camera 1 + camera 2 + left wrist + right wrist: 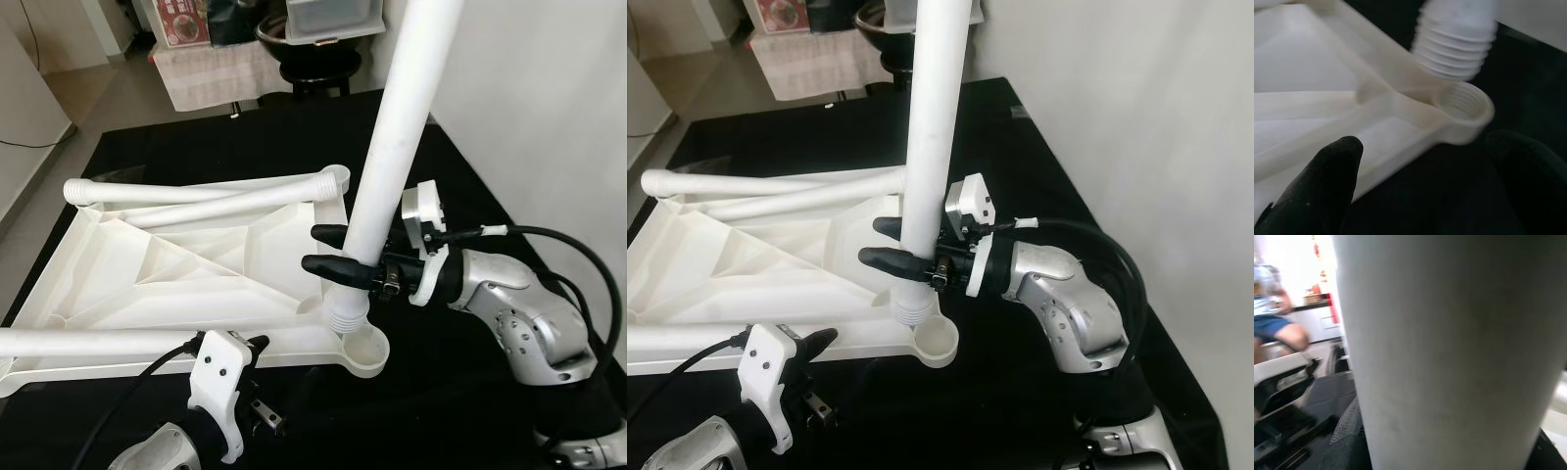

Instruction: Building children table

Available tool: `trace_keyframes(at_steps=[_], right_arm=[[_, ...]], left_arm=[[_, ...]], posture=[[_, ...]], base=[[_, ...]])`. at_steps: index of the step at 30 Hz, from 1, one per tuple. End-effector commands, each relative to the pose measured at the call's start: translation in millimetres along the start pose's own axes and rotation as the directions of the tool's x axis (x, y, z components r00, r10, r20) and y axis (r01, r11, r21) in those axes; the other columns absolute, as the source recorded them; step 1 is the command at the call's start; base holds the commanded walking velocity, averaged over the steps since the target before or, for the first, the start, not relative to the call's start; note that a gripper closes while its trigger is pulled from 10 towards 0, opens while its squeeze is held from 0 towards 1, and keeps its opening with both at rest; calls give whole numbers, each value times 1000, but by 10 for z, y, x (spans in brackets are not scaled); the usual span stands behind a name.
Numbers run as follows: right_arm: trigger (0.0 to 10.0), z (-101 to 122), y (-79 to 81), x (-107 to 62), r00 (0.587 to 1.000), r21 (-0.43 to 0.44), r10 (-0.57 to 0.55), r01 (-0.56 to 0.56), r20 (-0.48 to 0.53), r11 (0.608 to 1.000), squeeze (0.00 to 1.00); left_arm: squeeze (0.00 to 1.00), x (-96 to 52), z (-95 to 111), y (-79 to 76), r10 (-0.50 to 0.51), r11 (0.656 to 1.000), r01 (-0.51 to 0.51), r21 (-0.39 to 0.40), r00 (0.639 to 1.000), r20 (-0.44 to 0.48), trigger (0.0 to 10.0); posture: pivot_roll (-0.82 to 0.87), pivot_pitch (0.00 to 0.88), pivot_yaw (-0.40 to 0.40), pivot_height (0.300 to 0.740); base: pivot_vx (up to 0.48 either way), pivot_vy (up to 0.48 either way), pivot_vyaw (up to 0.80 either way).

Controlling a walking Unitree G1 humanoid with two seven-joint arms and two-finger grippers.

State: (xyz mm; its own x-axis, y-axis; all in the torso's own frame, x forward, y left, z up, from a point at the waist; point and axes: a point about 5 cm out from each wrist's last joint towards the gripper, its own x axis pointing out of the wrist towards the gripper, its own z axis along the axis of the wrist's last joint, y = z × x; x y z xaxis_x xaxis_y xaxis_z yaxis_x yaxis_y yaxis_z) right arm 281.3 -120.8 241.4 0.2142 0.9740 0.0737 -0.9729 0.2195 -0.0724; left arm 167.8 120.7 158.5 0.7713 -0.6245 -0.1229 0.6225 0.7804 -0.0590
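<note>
Right pincer (328, 250): I see it clenched on the white table leg (392, 147), one black finger on each side of the tube, gripping low down, just above the threaded end (347, 311).
Table leg: near upright, leaning slightly, top runs out of frame; threaded end hangs just above the corner socket (364, 350), apart from it, not seated as far as I can tell.
Table panel (167, 284): white, underside up with ribs showing, lying flat on the black tabletop (470, 392); socket is at its near right corner.
Other legs: two legs lie across the far part of the panel; another leg (88, 343) lies along the near edge.
Left pincer (257, 345): low at the near edge of the panel, beside the near leg; fingers spread, holding nothing; its wrist view has the finger (1317, 191) near the panel rim, with socket and thread just beyond.
Background: a seated person (1273, 323), blurred, in the right wrist view.
</note>
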Motion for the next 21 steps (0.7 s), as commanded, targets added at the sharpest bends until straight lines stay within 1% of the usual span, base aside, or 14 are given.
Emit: trace_keyframes(at_steps=[1,2,3,4,6,8,11,12,13,14,16,17,18,21], right_arm=[[10000,53,37,35,997,-2,70,-70,13,998,0],[10000,82,16,-11,993,3,116,-116,22,993,0],[10000,82,16,-11,993,3,116,-116,22,993,0],[10000,92,13,-27,990,3,137,-137,26,991,0],[10000,103,10,-49,987,-1,160,-160,25,987,0],[10000,119,-1,-81,983,-8,181,-181,23,984,0],[10000,119,-1,-81,983,-8,181,-181,23,984,0],[10000,120,-22,-91,984,-11,175,-175,19,985,0],[10000,111,-60,-87,989,-21,145,-144,18,989,0],[10000,111,-60,-87,989,-21,145,-144,18,989,0],[10000,90,-124,-51,997,-35,75,-73,34,997,0],[10000,85,-140,-35,998,-35,54,-53,42,998,0],[10000,85,-140,-35,998,-35,54,-53,42,998,0],[10000,75,-166,-10,998,-22,17,-16,62,1000,0]], left_arm=[[0,-77,-9,-47,-60,998,59,-4,998,-29,10000],[0,-206,-1,-123,-145,989,145,-5,988,-62,10000],[0,-206,-1,-123,-145,989,145,-5,988,-62,10000],[0,-248,1,-155,-173,985,173,-6,982,-71,10000],[0,-283,-6,-187,-183,983,182,-13,979,-86,10000],[0,-292,-25,-206,-130,992,129,-16,986,-106,10000],[0,-292,-25,-206,-130,992,129,-16,986,-106,10000],[0,-287,-31,-208,-97,995,96,-8,989,-111,10000],[0,-255,-46,-168,-24,1000,25,10,993,-117,10000],[0,-255,-46,-168,-24,1000,25,10,993,-117,10000],[0,-174,-15,-24,128,991,-124,47,988,-83,10000],[0,-151,6,26,168,985,-164,56,984,-65,10000],[0,-151,6,26,168,985,-164,56,984,-65,10000],[0,-123,42,104,209,977,-206,62,977,-38,10000]], posture=[[-80,167,51,740],[-67,182,47,740],[-67,182,47,740],[-67,182,47,740],[-58,189,48,740],[-52,200,50,740],[-52,200,50,740],[-50,201,51,740],[-43,208,50,740],[-43,208,50,740],[-44,207,48,740],[-45,207,48,740],[-45,207,48,740],[-49,203,48,740]], base=[[0,0,0],[0,0,0],[0,0,0],[0,0,0],[0,0,0],[0,0,0],[0,0,0],[0,0,0],[0,0,0],[0,0,0],[0,0,0],[0,0,0],[0,0,0],[0,0,0]])
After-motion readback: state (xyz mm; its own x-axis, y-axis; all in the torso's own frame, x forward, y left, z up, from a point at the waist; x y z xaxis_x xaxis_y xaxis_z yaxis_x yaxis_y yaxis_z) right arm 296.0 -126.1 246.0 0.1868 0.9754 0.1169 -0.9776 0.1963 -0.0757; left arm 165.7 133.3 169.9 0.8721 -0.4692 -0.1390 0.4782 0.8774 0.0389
